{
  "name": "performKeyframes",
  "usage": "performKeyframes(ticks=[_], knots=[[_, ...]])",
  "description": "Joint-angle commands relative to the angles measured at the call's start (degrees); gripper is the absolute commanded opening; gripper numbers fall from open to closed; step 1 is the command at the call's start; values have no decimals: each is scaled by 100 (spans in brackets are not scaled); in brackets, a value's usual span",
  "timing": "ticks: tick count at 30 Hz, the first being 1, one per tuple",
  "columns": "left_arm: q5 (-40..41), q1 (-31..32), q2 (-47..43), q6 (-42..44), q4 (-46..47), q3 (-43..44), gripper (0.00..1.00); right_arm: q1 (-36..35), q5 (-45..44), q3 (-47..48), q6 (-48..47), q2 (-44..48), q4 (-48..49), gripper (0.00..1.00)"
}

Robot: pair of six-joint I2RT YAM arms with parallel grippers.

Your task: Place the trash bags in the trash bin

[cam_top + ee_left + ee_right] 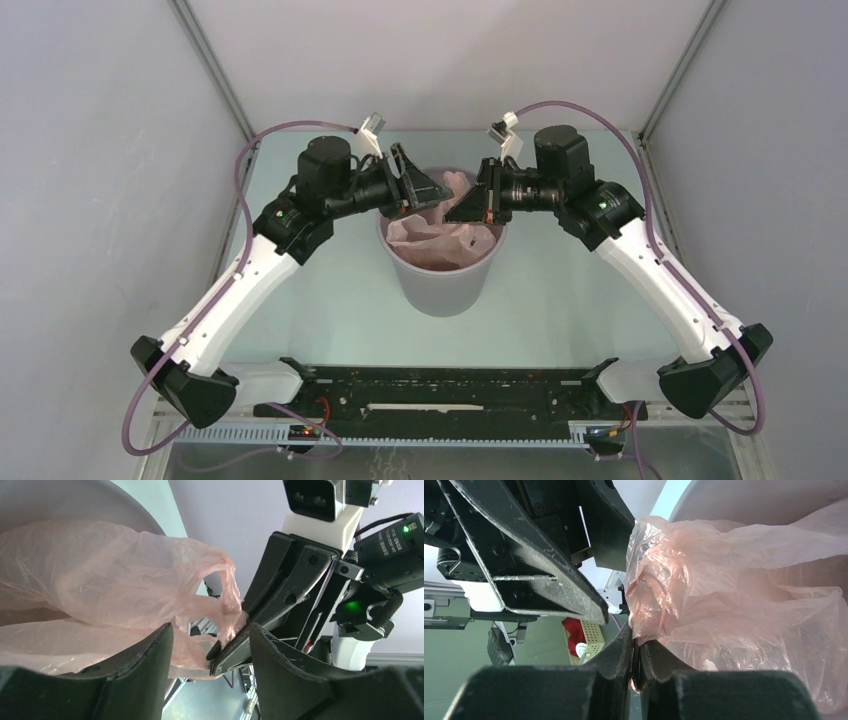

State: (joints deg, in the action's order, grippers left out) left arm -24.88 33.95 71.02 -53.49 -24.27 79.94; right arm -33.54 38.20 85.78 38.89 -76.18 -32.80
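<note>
The grey trash bin [440,285] stands mid-table. The pale-pink trash bag [440,238] lies crumpled in its mouth, partly above the rim. My right gripper [462,208] is over the middle of the bin's mouth and is shut on a fold of the bag's film near a handle loop [636,630]. My left gripper [432,195] faces it from the left, open, its fingers [150,650] either side of the right gripper's tip, not clamping the bag [125,580]. The bin wall shows in the left wrist view [100,500] and the right wrist view [764,500].
Grey enclosure walls stand left, right and behind. A black rail [440,392] runs along the near edge between the arm bases. Purple cables loop beside both arms. A yellow perforated basket [591,635] shows beyond the table.
</note>
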Motion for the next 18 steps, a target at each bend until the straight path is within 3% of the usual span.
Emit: performKeyframes(ticks=[1, 6, 12, 18], knots=[[-315, 68, -165, 62, 178, 203, 64, -54, -104, -41, -29, 255, 1, 15], [-494, 80, -19, -204, 332, 95, 56, -144, -106, -257, 118, 333, 223, 17], [-573, 82, 37, -203, 432, 135, 33, -219, -312, -308, 117, 399, 100, 21], [-697, 89, 38, -249, 408, 53, 38, -267, -409, -316, 191, 437, 155, 22]])
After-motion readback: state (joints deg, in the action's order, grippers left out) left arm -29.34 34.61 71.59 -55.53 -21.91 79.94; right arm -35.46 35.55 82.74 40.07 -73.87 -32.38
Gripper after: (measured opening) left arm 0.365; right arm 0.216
